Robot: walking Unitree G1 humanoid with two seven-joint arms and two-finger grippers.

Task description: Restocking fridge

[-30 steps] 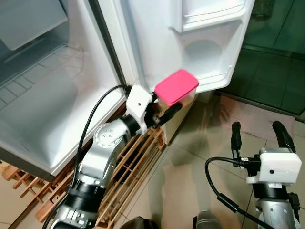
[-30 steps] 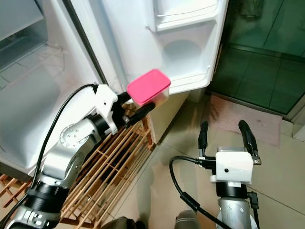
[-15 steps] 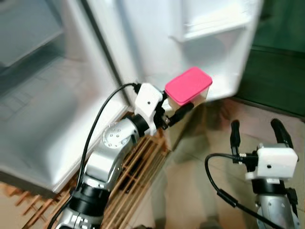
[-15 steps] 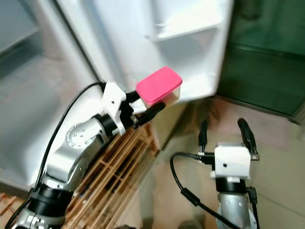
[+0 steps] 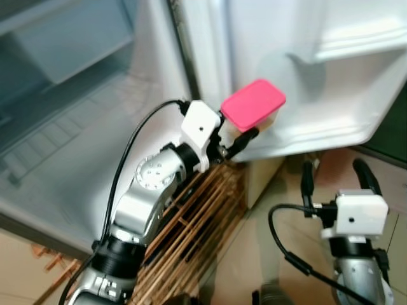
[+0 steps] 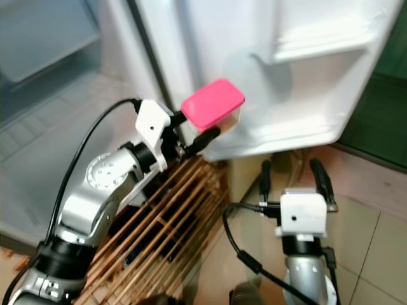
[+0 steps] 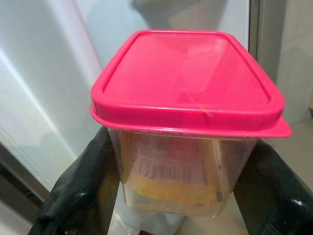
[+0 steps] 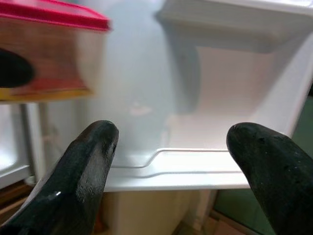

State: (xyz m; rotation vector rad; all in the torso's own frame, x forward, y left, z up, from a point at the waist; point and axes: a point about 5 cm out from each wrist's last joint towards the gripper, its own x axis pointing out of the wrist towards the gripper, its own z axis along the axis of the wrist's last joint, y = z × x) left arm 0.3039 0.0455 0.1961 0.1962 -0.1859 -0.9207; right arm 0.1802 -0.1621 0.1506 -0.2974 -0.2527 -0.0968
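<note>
Up close, left tool [image 7: 181, 196] clamps pink-lidded container [image 7: 188, 117], label inside

Container [image 7: 188, 117] contents blurred behind clear wall; fridge door [image 5: 331, 76] top cut off.

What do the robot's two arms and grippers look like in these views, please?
Both arms are silver metal with dark ribbed joints. The left arm has a round silver disc with small holes at one joint. Each wrist carries a white, boxy housing; the one on the right arm has a small dark dot. A black cable loops from each housing. The jaws are long, black and rounded at the tips.
</note>
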